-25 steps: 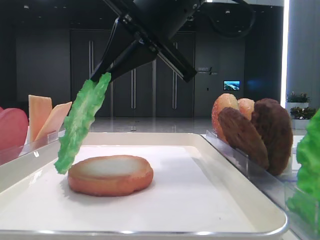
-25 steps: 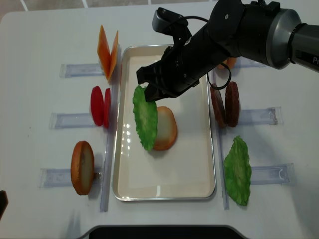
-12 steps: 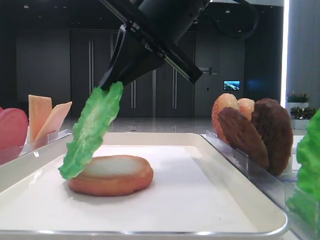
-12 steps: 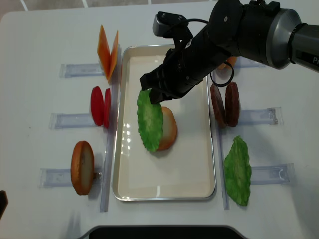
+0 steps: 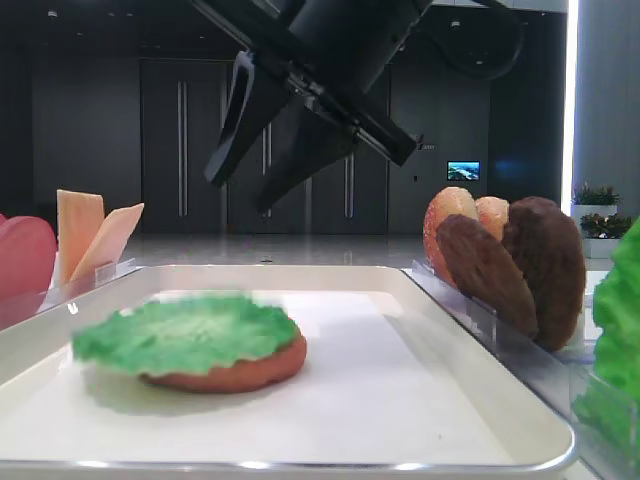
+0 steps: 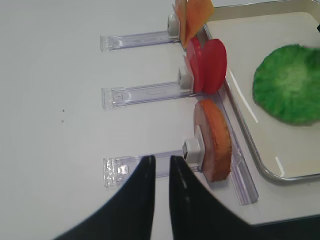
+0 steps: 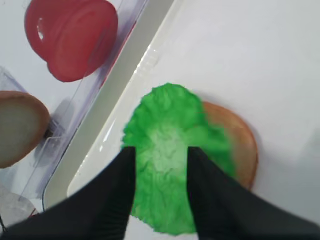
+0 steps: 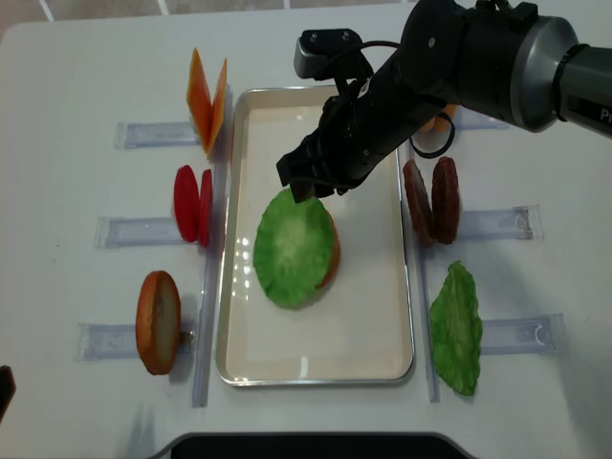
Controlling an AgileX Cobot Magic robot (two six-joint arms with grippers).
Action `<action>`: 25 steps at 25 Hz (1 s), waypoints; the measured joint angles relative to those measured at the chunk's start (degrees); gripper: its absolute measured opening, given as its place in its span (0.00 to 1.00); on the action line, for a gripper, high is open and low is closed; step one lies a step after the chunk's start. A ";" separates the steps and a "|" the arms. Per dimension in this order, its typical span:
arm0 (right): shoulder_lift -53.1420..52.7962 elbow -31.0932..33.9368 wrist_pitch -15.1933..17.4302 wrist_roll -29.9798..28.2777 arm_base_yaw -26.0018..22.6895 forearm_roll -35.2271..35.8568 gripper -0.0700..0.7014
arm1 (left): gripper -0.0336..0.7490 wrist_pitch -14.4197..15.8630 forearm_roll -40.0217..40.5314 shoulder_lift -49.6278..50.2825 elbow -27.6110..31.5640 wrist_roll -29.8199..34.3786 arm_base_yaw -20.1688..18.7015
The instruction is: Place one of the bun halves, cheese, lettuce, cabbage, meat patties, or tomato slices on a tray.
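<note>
Lettuce (image 8: 295, 249): a second ago it hung edge-down from the right claw; now it lies flat at centre-left of the overhead view, covering most of the bun half (image 5: 262, 366), whose brown edge shows at its right.
Right claw (image 5: 245, 182): jaws spread and empty, hanging above the leaf near the upper middle of the low side view; half a second ago they pinched the leaf's top edge.
Tray (image 8: 378, 316): holds the bun half and the leaf on its white liner.
Left claw (image 6: 160, 167): narrow, jaws nearly together, holding nothing, over the table at the lower left beside the standing bun half (image 6: 214, 142).
Meaning: the leaf appears released onto the tray, so this placement looks done; the arm probably only needs to lift clear.
Still in holders: cheese (image 8: 207, 91), tomato slices (image 8: 194, 204), meat patties (image 8: 432, 199).
</note>
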 joint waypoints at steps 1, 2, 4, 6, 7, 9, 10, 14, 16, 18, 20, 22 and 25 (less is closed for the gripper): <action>0.00 -0.68 0.51 0.06 -0.13 -1.13 0.51 | 0.14 0.00 0.00 0.00 0.00 0.00 0.00; 0.00 -1.81 1.74 0.54 -0.47 -2.65 0.55 | 0.14 0.00 0.00 0.00 0.00 0.00 0.00; 0.00 -5.08 5.37 2.84 -1.00 -6.74 0.61 | 0.14 0.00 0.00 0.00 0.00 0.00 0.00; 0.00 -9.71 10.58 7.62 -1.30 -12.90 0.63 | 0.14 0.00 0.00 0.00 0.00 0.00 0.00; 0.00 -12.60 13.49 9.93 -1.35 -15.43 0.63 | 0.14 0.00 0.00 0.00 0.00 0.00 0.00; 0.00 -17.85 18.73 15.36 -1.35 -20.40 0.63 | 0.14 0.00 0.00 0.00 0.00 0.00 0.00; 0.00 -20.38 21.38 17.55 -1.35 -22.30 0.63 | 0.14 0.00 0.00 0.00 0.00 0.00 0.00; -0.16 -25.98 27.60 22.84 -1.35 -27.95 0.64 | 0.14 0.00 0.00 0.00 0.00 0.00 0.00; -0.15 -26.31 28.35 23.77 -1.65 -29.91 0.64 | 0.14 0.00 0.00 0.00 0.00 0.00 0.00; -0.09 -26.31 28.71 24.91 -2.50 -32.29 0.64 | 0.14 0.00 0.00 0.00 0.00 0.00 0.00; -0.04 -26.31 28.77 25.40 -4.86 -34.86 0.64 | 0.14 0.00 0.00 0.00 0.00 0.00 0.00; -0.04 -26.31 28.77 25.25 -9.57 -36.03 0.64 | 0.14 0.00 0.00 0.00 0.00 0.00 0.00; -0.03 -26.31 28.72 24.63 -20.42 -37.08 0.64 | 0.14 0.00 0.00 0.00 0.00 0.00 0.00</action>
